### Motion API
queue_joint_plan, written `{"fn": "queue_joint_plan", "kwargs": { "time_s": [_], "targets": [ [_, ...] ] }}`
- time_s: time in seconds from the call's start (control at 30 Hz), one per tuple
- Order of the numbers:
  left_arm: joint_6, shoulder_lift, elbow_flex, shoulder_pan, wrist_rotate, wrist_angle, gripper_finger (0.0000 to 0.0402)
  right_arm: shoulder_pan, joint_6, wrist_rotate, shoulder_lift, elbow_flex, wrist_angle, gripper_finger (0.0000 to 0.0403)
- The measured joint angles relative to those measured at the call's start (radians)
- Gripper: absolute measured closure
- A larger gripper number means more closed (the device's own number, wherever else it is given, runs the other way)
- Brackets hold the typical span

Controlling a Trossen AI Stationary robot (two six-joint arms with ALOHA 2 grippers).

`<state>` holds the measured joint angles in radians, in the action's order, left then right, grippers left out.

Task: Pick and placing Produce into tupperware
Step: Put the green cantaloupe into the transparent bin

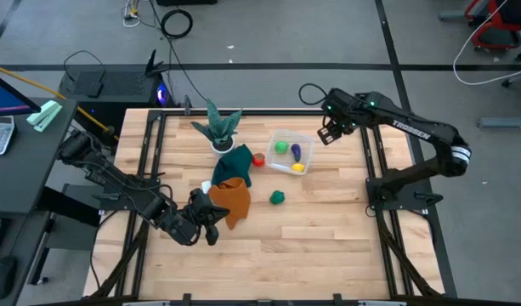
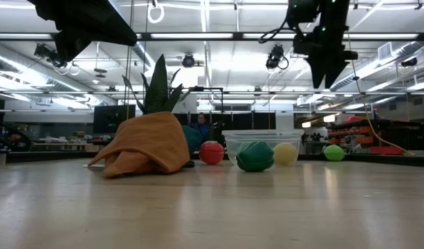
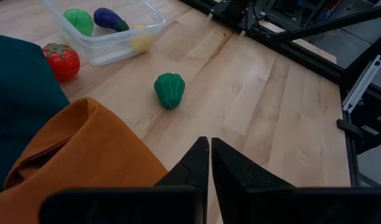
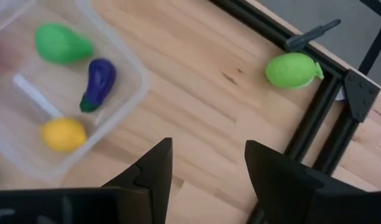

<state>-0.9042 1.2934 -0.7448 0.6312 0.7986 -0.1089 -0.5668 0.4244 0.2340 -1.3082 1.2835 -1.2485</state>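
Observation:
The clear tupperware [image 1: 291, 151] sits on the table, holding a light green fruit [image 4: 61, 45], a purple eggplant [image 4: 98, 83] and a yellow lemon [image 4: 64, 134]. A red tomato [image 3: 61, 61] rests on the table beside the box, and a dark green pepper [image 3: 169, 89] lies nearer the table's front. Another light green fruit [image 4: 293, 70] lies by the black frame at the right edge. My right gripper [image 4: 206, 162] hangs open above the table, right of the box. My left gripper [image 3: 210, 155] is shut, raised beside the orange cloth [image 3: 84, 155].
The orange cloth [image 1: 233, 200] lies bunched, partly over a teal cloth [image 1: 235, 161]. A teal spiky plant in a white pot [image 1: 220, 129] stands toward the far edge. Black frame rails [image 1: 375, 166] run along both sides of the table. Bare wood [image 1: 311, 246] lies toward the near edge.

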Motion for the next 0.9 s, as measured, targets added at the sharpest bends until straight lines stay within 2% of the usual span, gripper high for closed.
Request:
{"fn": "queue_joint_plan", "kwargs": {
  "time_s": [0.23, 0.47, 0.67, 0.9],
  "targets": [
    [0.0, 0.0, 0.0, 0.0, 0.0, 0.0, 0.0379, -0.088, 0.0, -0.008, -0.103, 0.0, 0.181, 0.0234],
    [-0.027, 0.0, 0.0, 0.0, 0.0, 0.0, 0.0389, -0.137, -0.194, -0.158, -0.222, 0.001, 0.377, 0.0232],
    [-0.08, 0.0, 0.0, 0.0, 0.0, 0.001, 0.0383, -0.201, -0.294, -0.166, -0.341, 0.076, 0.325, 0.0232],
    [-0.132, 0.0, 0.0, -0.029, 0.001, 0.001, 0.0374, -0.309, -0.355, -0.154, -0.477, 0.271, 0.164, 0.0232]
  ]
}}
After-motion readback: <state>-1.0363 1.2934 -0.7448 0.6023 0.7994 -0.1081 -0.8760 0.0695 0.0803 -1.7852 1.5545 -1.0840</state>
